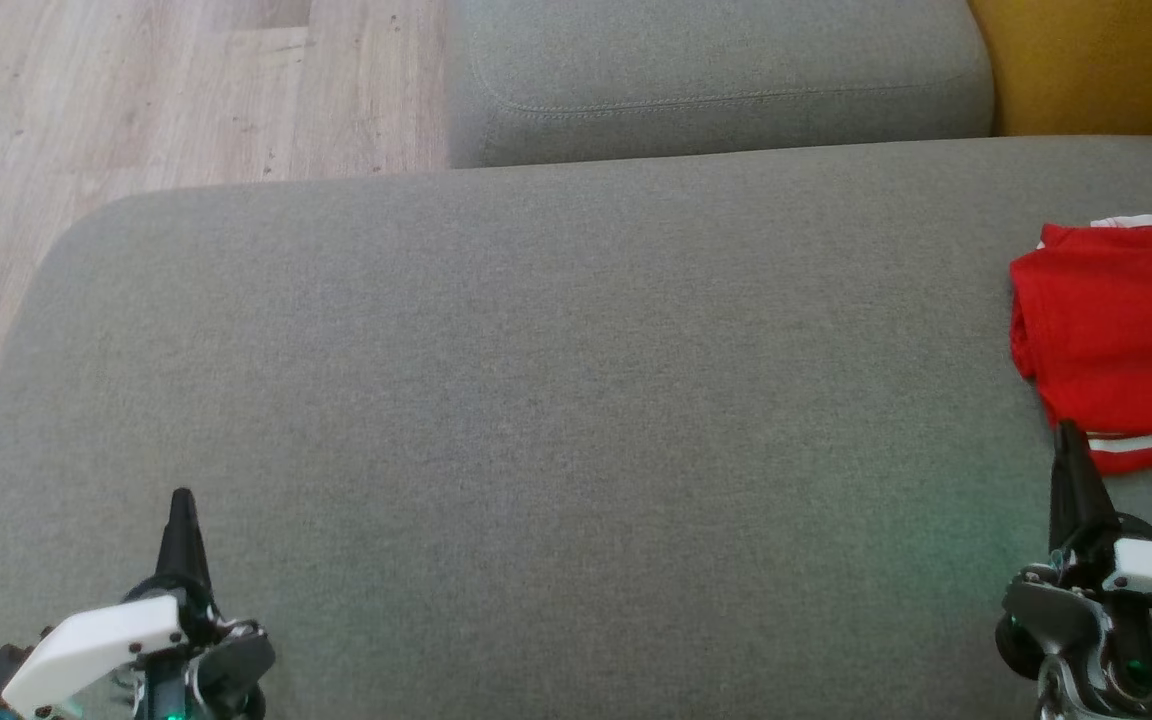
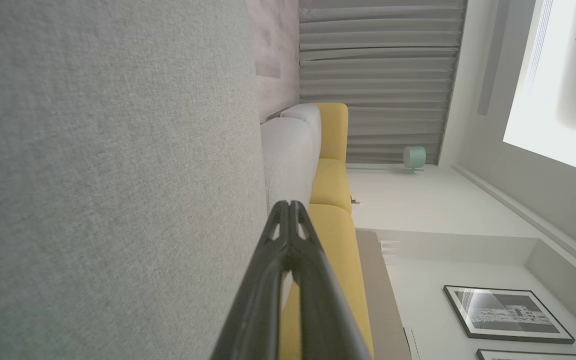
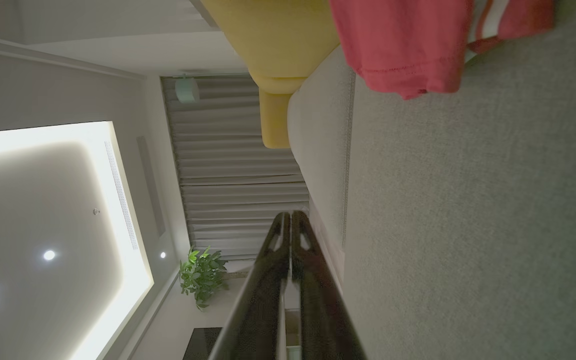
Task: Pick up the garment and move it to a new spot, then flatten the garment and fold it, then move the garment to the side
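Observation:
The garment (image 1: 1121, 335) is red with white stripes and lies folded at the right edge of the grey cushion (image 1: 536, 400); it also appears at the top of the right wrist view (image 3: 408, 45). My right gripper (image 1: 1068, 440) is shut and empty, its tip just below the garment's near edge. My left gripper (image 1: 182, 503) rests shut and empty at the lower left, far from the garment. Both wrist views show the fingers pressed together, left (image 2: 288, 207) and right (image 3: 288, 217).
A second grey cushion (image 1: 716, 80) lies behind the first, with a yellow cushion (image 1: 1101, 65) at the top right. Wooden floor (image 1: 136, 100) runs along the left and far side. The cushion's left edge curves down near my left gripper.

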Controlling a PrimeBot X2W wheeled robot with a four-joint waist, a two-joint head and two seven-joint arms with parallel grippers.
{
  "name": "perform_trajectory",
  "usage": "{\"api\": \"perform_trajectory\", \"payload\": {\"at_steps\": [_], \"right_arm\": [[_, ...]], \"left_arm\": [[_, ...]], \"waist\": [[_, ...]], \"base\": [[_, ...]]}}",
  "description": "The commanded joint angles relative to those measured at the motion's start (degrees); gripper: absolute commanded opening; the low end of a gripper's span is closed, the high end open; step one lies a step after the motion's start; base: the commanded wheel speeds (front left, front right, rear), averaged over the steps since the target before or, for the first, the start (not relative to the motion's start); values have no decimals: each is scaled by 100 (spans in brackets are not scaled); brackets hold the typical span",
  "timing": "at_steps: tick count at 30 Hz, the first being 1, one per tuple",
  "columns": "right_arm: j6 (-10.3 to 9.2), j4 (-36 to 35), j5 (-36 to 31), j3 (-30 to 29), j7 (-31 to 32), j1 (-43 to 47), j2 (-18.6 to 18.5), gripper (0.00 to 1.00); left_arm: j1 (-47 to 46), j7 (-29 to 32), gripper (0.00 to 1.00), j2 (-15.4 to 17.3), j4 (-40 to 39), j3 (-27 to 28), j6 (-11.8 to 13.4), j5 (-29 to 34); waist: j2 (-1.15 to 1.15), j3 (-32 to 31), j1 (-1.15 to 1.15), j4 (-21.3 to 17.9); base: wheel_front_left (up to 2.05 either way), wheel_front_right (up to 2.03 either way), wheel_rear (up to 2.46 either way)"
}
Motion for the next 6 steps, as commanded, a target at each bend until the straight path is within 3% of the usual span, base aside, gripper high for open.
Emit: {"api": "perform_trajectory", "payload": {"at_steps": [1, 6], "right_arm": [[-4, -178, -21, 114, 39, -291, -31, 0], [-4, -178, -21, 114, 39, -291, -31, 0]], "left_arm": [[-297, 46, 0, 20, -166, 243, -40, 58], [-297, 46, 0, 20, -166, 243, -40, 58]], "waist": [[0, 0, 0, 0], [0, 0, 0, 0]], "base": [[0, 0, 0], [0, 0, 0]]}}
